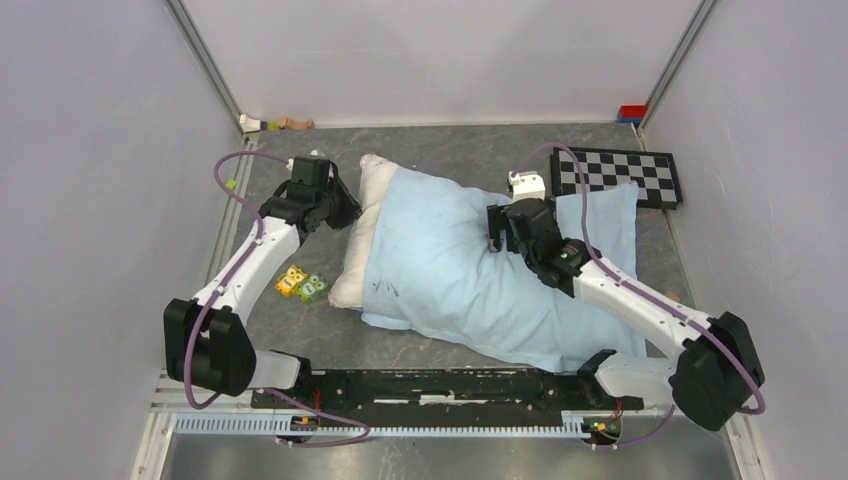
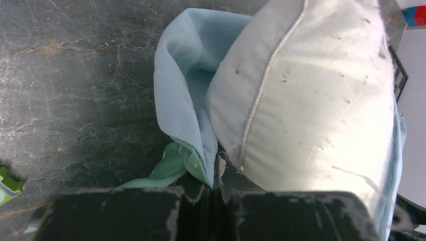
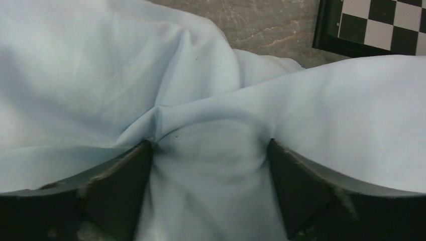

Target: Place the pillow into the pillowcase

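Observation:
The off-white pillow point(image 1: 352, 250) lies across the middle of the table, mostly inside the light-blue pillowcase point(image 1: 450, 270); only its left end sticks out. My left gripper point(image 1: 342, 207) is at that end, shut on the pillowcase's open hem. In the left wrist view the gripper point(image 2: 216, 170) pinches the blue hem point(image 2: 176, 100), its mint-green reverse folded out, right beside the pillow's seamed end point(image 2: 311, 100). My right gripper point(image 1: 505, 232) rests on top of the covered pillow. In the right wrist view it point(image 3: 208, 150) is open, fingers pressed into bunched pillowcase fabric point(image 3: 211, 125).
A black-and-white checkerboard point(image 1: 620, 175) lies at the back right, partly under the pillowcase. Small yellow and green blocks point(image 1: 302, 285) sit left of the pillow by my left arm. Small items lie in the back corners point(image 1: 275, 123). Grey walls close in both sides.

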`<control>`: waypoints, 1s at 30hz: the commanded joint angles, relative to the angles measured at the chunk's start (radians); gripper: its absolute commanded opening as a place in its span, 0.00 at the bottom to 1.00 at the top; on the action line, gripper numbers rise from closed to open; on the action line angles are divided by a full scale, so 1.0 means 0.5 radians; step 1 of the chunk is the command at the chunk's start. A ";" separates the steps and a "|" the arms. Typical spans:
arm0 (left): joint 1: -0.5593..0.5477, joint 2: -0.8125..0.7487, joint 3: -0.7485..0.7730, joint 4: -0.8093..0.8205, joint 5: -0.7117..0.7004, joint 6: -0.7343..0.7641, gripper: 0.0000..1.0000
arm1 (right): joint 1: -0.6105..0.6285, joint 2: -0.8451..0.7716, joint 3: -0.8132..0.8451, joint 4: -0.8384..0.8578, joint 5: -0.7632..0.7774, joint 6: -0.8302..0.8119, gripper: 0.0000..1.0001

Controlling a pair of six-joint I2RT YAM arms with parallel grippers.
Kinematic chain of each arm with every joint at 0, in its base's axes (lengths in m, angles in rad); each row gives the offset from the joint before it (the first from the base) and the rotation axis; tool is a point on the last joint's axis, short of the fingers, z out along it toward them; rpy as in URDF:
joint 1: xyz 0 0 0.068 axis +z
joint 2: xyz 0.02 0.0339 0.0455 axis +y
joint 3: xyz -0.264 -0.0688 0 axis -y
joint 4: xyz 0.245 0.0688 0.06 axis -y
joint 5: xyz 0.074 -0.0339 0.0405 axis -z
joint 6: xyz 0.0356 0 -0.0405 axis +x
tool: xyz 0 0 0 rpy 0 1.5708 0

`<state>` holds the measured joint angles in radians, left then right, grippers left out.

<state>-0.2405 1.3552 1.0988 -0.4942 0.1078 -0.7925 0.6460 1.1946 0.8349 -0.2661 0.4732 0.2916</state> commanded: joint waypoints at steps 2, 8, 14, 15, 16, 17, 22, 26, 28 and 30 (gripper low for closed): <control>0.012 -0.014 -0.086 0.230 0.074 0.010 0.02 | -0.019 0.146 -0.074 0.266 -0.107 0.069 0.68; -0.003 -0.016 -0.199 0.288 0.144 -0.002 0.02 | 0.000 0.184 0.328 -0.069 -0.027 0.014 0.00; -0.289 0.031 -0.204 0.305 0.108 -0.032 0.02 | 0.039 0.281 1.054 -0.588 0.419 -0.205 0.00; -0.344 0.045 -0.208 0.326 0.106 -0.055 0.02 | 0.039 0.315 1.155 -0.647 0.487 -0.253 0.00; -0.403 0.064 -0.212 0.347 0.107 -0.080 0.02 | 0.039 0.349 1.228 -0.696 0.571 -0.277 0.00; -0.456 0.080 -0.213 0.366 0.110 -0.096 0.02 | 0.039 0.376 1.293 -0.734 0.624 -0.313 0.00; -0.506 0.132 -0.196 0.357 0.052 -0.085 0.02 | 0.020 0.552 1.352 -0.826 0.734 -0.335 0.00; -0.427 0.116 -0.167 0.248 -0.021 0.003 0.02 | -0.132 0.563 1.107 -0.644 0.615 -0.324 0.00; -0.365 0.094 -0.219 0.237 -0.018 0.018 0.02 | -0.242 0.580 1.021 -0.581 0.568 -0.321 0.00; -0.301 0.065 -0.286 0.235 -0.023 0.042 0.02 | -0.345 0.603 0.966 -0.526 0.525 -0.322 0.00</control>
<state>-0.4427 1.4334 0.9825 -0.4076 0.1047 -0.7982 0.5526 1.4868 1.3548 -0.6228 0.7486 0.1326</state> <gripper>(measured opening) 0.032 0.018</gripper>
